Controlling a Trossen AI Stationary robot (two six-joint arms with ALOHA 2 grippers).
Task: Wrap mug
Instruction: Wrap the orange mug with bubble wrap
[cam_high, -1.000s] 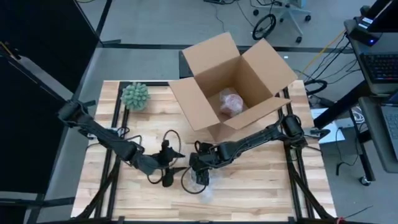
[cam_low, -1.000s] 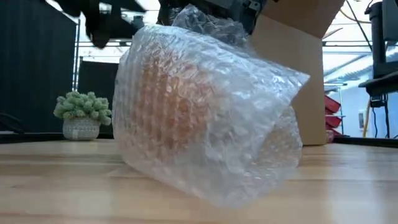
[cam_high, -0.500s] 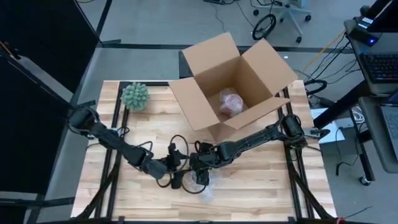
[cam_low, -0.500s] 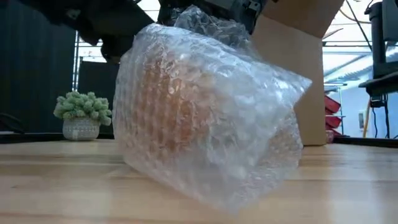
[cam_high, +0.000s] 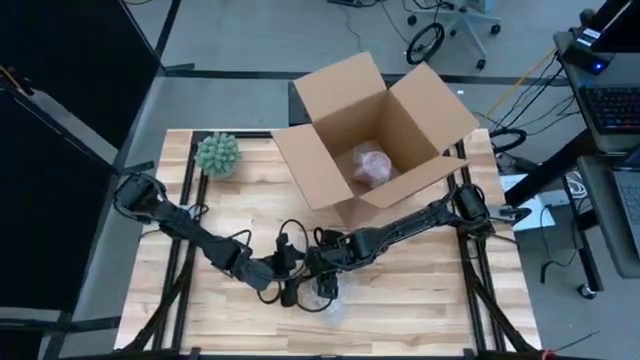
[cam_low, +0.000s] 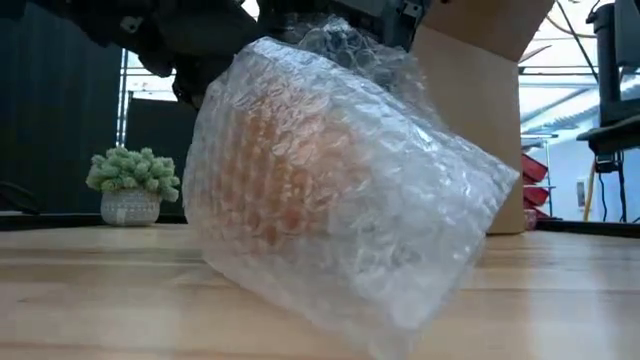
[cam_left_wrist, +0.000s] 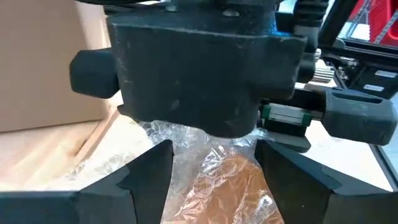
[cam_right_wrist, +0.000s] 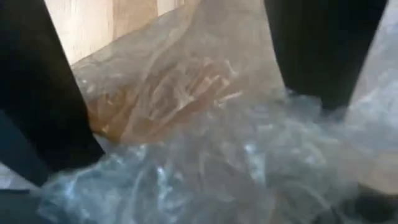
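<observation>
Mug (cam_low: 290, 170) in bubble wrap (cam_low: 400, 250) sits tilted at the near middle of the table (cam_high: 420, 300), just near of the open cardboard box (cam_high: 370, 130). Right gripper (cam_high: 325, 285) is on top of the bundle, fingers (cam_right_wrist: 43, 106) spread with gathered wrap bunched between them; can't tell whether they actually pinch it. Left gripper (cam_high: 287, 280) is just left of the bundle, jaws spread, fingers (cam_left_wrist: 146, 180) either side of the wrap. A second wrapped item (cam_high: 370, 165) lies inside the box. Small green plant (cam_high: 217, 153) at the far left corner.
</observation>
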